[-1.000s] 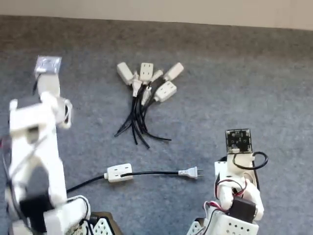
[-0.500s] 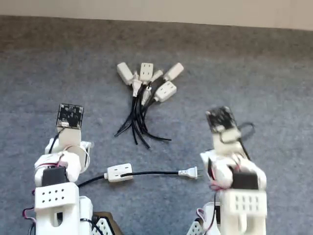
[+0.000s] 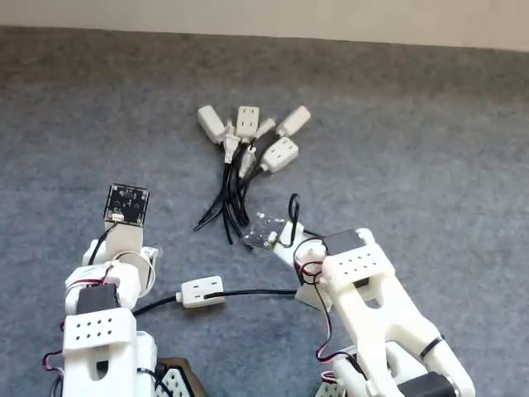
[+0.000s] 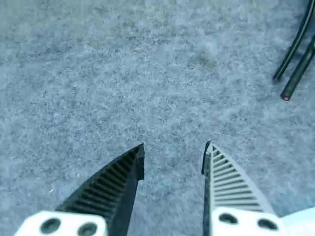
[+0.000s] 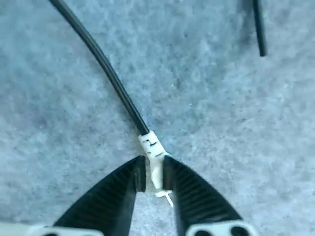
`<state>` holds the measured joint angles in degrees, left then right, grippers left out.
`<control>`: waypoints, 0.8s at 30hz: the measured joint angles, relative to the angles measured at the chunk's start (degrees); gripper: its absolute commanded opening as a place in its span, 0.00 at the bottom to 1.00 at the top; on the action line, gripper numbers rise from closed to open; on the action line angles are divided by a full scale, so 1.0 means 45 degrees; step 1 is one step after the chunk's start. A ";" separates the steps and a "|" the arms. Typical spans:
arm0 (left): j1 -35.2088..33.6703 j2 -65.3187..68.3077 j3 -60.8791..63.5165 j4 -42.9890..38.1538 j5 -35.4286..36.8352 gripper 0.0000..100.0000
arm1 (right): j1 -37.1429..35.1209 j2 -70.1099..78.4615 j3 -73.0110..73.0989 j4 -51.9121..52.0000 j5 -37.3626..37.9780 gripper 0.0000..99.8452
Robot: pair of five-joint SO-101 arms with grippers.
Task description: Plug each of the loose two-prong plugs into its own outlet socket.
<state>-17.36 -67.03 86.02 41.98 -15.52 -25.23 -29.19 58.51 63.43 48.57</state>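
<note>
A grey, carpet-like tabletop point(image 3: 430, 141) seen from above, with two white robot arms at its near edge.

The right arm point(image 3: 372, 306) leans in from the near right toward the centre. The left arm point(image 3: 103, 314) stands at the near left, over bare surface.

At the far centre lies a heap of white outlet sockets point(image 3: 247, 121) and small plugs, their black cords point(image 3: 234, 194) fanning toward the near side. Whether any plug there is seated cannot be told; they look loose.

Nearer, a single black cord point(image 3: 256, 291) runs left to right between the arms. At its left end lies a white outlet socket point(image 3: 201, 292), flat on the tabletop.

At its right end is a white two-prong plug point(image 5: 150, 143). The right end effector point(image 5: 154, 166) is slightly open around this plug, one dark finger on each side, prongs pointing back toward the wrist.

The left end effector point(image 4: 173, 155) is released, fingers apart and holding nothing, above bare surface near two cut cord ends point(image 4: 295, 49).

The task looks barely begun. No plug is gripped yet, and no plug is visibly seated. Every pairing likely remains to be done.
</note>
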 measured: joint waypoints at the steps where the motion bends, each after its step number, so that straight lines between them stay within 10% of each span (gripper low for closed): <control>1: 0.0000 0.0078 0.0000 -0.0039 0.0000 0.20 | 0.0000 0.0000 0.0000 0.0000 0.0215 0.18; 24: 0.0352 0.0371 0.0215 -0.0449 -0.0586 0.20 | -0.0391 0.0684 0.0000 -0.0098 0.3087 0.19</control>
<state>-15.78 -65.36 86.99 39.96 -18.15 -26.99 -26.11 58.51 62.99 62.46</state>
